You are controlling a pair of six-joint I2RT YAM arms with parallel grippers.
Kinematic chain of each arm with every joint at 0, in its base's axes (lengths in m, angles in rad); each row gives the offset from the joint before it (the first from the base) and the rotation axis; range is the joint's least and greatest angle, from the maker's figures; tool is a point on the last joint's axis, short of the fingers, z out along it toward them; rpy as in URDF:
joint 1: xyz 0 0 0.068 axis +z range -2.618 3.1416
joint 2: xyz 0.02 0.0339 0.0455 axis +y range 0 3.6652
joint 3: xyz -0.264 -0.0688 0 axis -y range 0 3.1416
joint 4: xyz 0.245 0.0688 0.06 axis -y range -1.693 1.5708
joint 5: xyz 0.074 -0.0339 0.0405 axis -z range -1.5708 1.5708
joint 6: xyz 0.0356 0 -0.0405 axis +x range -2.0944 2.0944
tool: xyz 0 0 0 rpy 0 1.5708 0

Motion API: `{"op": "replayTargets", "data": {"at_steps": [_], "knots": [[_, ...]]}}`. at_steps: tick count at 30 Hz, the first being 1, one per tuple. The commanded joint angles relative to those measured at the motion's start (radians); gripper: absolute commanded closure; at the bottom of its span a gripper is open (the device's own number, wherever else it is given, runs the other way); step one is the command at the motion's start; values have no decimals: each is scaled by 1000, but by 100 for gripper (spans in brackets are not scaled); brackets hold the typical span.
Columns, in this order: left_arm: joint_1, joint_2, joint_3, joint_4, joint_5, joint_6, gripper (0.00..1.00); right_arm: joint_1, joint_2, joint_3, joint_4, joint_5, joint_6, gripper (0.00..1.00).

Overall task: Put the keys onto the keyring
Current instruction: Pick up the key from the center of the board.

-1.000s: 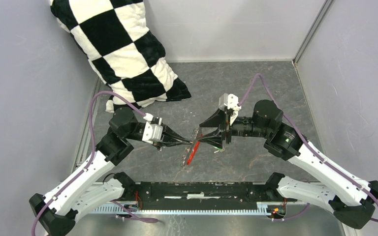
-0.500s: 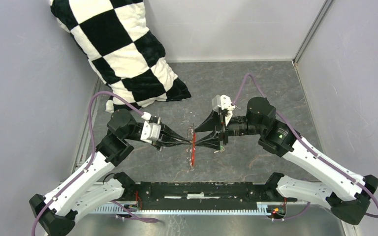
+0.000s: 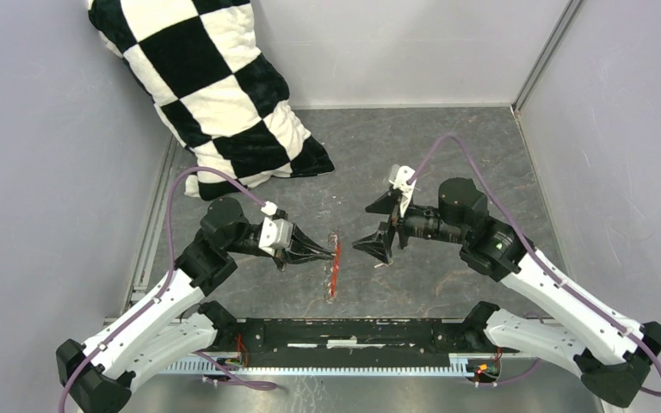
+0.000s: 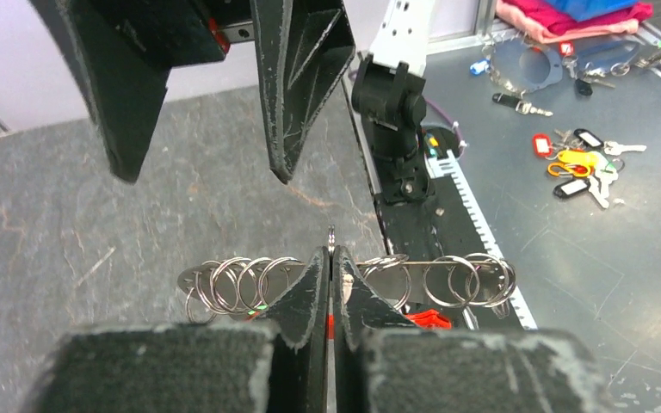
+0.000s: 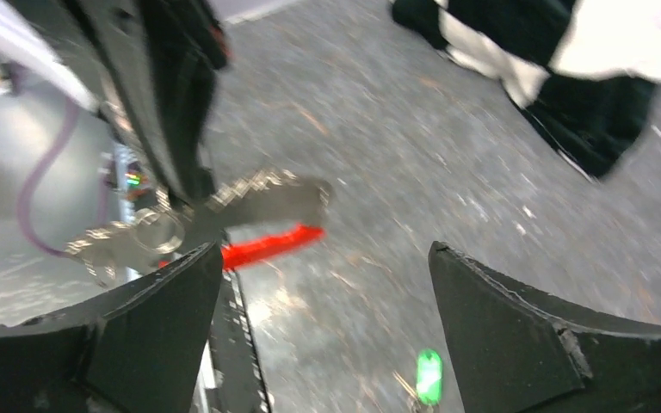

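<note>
My left gripper point(image 3: 333, 253) is shut on the keyring point(image 3: 336, 258), a thin metal strip strung with several silvery rings point(image 4: 241, 280), and holds it above the table. Its red tag point(image 3: 335, 275) hangs below and shows under the fingers in the left wrist view point(image 4: 422, 318). My right gripper point(image 3: 368, 227) is open and empty, a little to the right of the keyring. In the right wrist view the strip point(image 5: 262, 200) and red tag point(image 5: 271, 245) lie ahead between the spread jaws point(image 5: 325, 249). A green-headed key point(image 5: 429, 376) lies on the table by the right finger.
A black-and-white checkered pillow point(image 3: 215, 86) leans in the back left corner. Grey walls enclose the table on three sides. The arms' black base rail point(image 3: 353, 331) runs along the near edge. Beyond it, loose keys with coloured tags point(image 4: 581, 168) lie on a metal bench.
My right gripper has opened, let go of the keyring and drawn back to the right. My left gripper keeps hold of the keyring; the red tag now hangs straight.
</note>
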Motion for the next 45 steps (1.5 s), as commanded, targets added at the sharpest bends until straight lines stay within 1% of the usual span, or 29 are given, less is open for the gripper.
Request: {"op": "replayTargets", "data": {"at_steps": [1, 4, 7, 9, 12, 15, 18, 19, 22, 26, 34, 39, 45], "knots": [[17, -11, -28, -34, -9, 74, 98, -33, -97, -126, -32, 233, 4, 2], [19, -10, -36, -64, -4, 106, 98, -39, -162, -235, -38, 408, 19, 2], [24, -11, -38, -70, 3, 111, 98, -41, -220, -379, 5, 523, 70, 2], [26, -16, -40, -68, 3, 110, 98, -41, -231, -474, 52, 555, 106, 2], [26, -20, -45, -68, -2, 107, 98, -41, -209, -613, 143, 555, 137, 2], [26, -24, -45, -69, 0, 103, 98, -41, -157, -702, 244, 544, 147, 13], [26, -25, -45, -74, 2, 102, 98, -42, -104, -711, 288, 548, 132, 28], [26, -26, -46, -74, 3, 103, 98, -40, -88, -706, 317, 556, 124, 31], [26, -23, -49, -66, 7, 98, 98, -42, -50, -696, 352, 562, 104, 32], [25, -23, -50, -60, 5, 91, 98, -40, -21, -711, 420, 512, 109, 34], [26, -19, -47, -45, 2, 79, 98, -26, 64, -707, 466, 503, 118, 43], [25, -16, -40, -44, -5, 76, 98, 19, 132, -672, 427, 566, 112, 51], [26, -16, -39, -39, -14, 69, 98, 76, 201, -638, 394, 655, 132, 58]]}}
